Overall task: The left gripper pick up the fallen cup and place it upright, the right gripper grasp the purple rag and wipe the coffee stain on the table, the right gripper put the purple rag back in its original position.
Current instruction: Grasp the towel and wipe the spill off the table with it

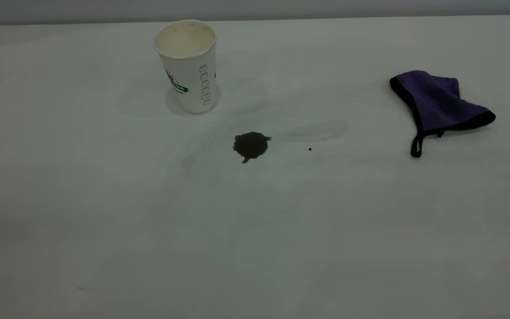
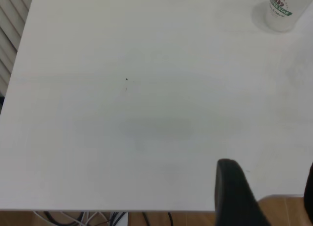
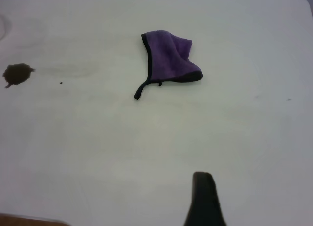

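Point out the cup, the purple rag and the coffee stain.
cup (image 1: 191, 75): exterior view, on its side wall.
purple rag (image 1: 436, 99): exterior view, middle of the cloth.
coffee stain (image 1: 250, 145): exterior view, centre of the blotch.

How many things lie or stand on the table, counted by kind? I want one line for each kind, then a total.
Cup: 1, upright
Purple rag: 1
Coffee stain: 1
Black speck: 1
Total: 4 on the table
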Controlling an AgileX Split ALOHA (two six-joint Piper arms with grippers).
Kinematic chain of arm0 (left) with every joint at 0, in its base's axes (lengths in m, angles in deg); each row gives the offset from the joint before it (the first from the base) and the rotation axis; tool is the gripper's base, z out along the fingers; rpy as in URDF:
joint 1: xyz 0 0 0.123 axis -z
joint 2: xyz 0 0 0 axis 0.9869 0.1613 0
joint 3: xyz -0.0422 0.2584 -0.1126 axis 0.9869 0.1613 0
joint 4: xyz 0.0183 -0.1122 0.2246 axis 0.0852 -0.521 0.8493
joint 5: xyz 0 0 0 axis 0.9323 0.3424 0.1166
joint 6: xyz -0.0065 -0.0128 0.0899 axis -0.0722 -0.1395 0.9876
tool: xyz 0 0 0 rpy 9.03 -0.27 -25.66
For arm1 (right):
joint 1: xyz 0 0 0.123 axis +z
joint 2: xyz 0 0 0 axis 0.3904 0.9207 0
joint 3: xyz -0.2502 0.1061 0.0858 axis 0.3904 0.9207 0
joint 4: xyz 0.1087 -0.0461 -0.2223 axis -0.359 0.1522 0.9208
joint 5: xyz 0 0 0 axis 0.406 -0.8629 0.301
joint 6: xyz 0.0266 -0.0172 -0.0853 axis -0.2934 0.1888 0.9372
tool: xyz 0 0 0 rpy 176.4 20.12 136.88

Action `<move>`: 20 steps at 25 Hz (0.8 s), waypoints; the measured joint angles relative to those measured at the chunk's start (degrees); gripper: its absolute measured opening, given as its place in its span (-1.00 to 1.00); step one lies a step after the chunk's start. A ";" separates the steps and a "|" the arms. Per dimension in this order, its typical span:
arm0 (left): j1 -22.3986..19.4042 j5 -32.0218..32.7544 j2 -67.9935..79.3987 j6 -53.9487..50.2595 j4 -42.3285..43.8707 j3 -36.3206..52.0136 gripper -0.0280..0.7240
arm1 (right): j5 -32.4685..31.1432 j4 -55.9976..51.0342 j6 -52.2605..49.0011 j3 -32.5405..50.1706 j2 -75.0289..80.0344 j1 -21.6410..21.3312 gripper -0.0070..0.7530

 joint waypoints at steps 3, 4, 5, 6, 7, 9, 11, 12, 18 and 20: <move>0.00 0.00 0.00 0.00 0.00 0.00 0.18 | 0.00 0.00 0.00 0.00 0.00 0.00 0.57; 0.00 0.00 0.00 0.00 0.00 0.00 0.18 | 0.00 0.00 0.00 0.00 0.00 0.00 0.57; 0.00 0.00 0.00 0.00 0.00 0.00 0.18 | 0.00 0.00 0.00 0.00 0.00 0.00 0.57; 0.00 0.00 0.00 0.00 0.00 0.00 0.18 | 0.00 0.00 0.00 0.00 0.00 0.00 0.57; 0.00 0.00 0.00 0.00 0.00 0.00 0.18 | 0.00 0.00 0.00 -0.06 0.00 0.00 0.57; 0.00 0.00 0.00 0.00 0.00 0.00 0.18 | -0.07 0.00 0.00 -0.90 0.14 0.00 0.57; 0.00 0.00 0.00 0.00 0.00 0.00 0.18 | -0.07 0.29 0.00 -3.76 3.11 0.00 0.57; 0.00 0.00 0.00 0.00 0.00 0.00 0.18 | 0.21 0.45 0.02 -5.34 5.68 0.00 0.58; 0.00 0.02 0.00 0.00 0.00 0.00 0.18 | 6.97 2.20 0.12 -15.67 34.44 0.00 0.71; 0.00 0.02 0.00 0.00 0.00 0.00 0.18 | 11.17 2.72 0.12 -17.64 43.87 0.00 0.77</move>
